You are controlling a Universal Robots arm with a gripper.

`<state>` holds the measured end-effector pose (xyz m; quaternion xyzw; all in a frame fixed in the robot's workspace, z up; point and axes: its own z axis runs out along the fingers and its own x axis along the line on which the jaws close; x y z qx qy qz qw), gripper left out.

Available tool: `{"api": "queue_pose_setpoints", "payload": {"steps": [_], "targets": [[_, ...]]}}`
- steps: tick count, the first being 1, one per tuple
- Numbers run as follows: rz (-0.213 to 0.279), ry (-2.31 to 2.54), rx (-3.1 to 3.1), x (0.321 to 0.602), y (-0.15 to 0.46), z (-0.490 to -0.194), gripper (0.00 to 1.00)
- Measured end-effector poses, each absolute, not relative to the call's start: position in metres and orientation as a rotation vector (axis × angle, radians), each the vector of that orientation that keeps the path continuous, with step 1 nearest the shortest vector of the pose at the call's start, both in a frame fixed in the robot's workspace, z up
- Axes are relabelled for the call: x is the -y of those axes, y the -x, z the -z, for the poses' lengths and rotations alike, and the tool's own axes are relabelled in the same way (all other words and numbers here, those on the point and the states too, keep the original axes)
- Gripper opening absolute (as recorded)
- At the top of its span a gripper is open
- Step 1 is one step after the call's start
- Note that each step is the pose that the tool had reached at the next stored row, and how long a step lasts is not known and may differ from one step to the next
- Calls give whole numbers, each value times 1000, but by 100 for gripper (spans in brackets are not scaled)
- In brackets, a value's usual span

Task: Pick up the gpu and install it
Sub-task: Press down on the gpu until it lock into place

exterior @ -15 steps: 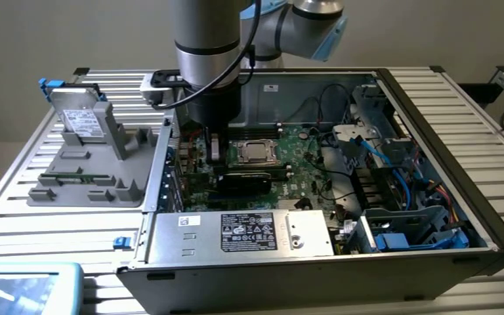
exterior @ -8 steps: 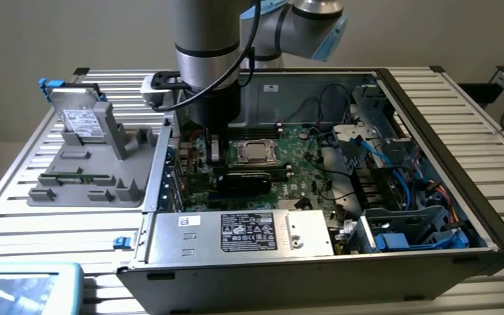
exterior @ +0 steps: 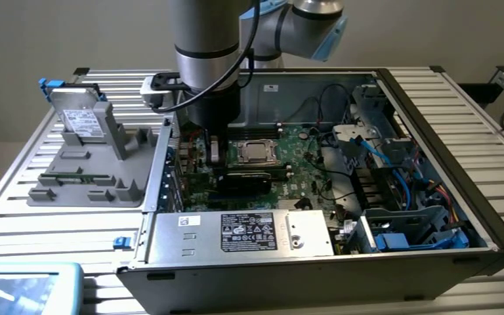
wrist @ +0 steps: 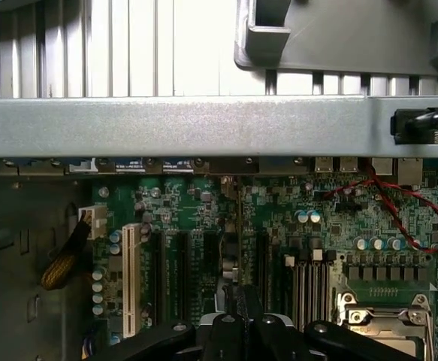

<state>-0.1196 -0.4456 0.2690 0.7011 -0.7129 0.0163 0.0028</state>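
Green circuitry fills the floor of the open computer case (exterior: 427, 131) as the Universal Robots arm (exterior: 207, 59) plunges from the upper centre of the exterior view into the chassis, its wrist hanging just beside the CPU socket (exterior: 256, 152). From the wrist camera, the gripper (wrist: 241, 320) is clenched tight – its black fingers (wrist: 226, 331) pinch a thin card seen edge-on, the gpu (wrist: 239, 241), which stands upright over the motherboard (wrist: 279, 210) among the black expansion slots, between the white PCI slot (wrist: 131, 278) and the memory slots (wrist: 312, 289). Whether the card's lower edge already sits in a slot cannot be told. The card's far end reaches toward the case's grey rear wall (wrist: 203, 124), beneath which a row of rear ports lines the board's edge, and a twisted red-and-black wire (wrist: 399, 210) loops across the board near the socket. In the exterior view a silver power supply (exterior: 234, 236) with a black label lies at the lower centre of the frame, and blue cables (exterior: 392, 157) trail through the drive bays at the exterior view's right. At the exterior view's left, on the slatted aluminium table (exterior: 24, 216), a grey parts fixture (exterior: 103, 193) holds a silver hard drive (exterior: 81, 121) propped at a tilt and a narrow green memory stick (exterior: 81, 177) – both well apart from the arm.
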Motion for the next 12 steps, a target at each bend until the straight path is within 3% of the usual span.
{"api": "queue_pose_setpoints", "payload": {"steps": [12], "targets": [[-47, -2197, 2238, 445, 119, -275, 12]]}}
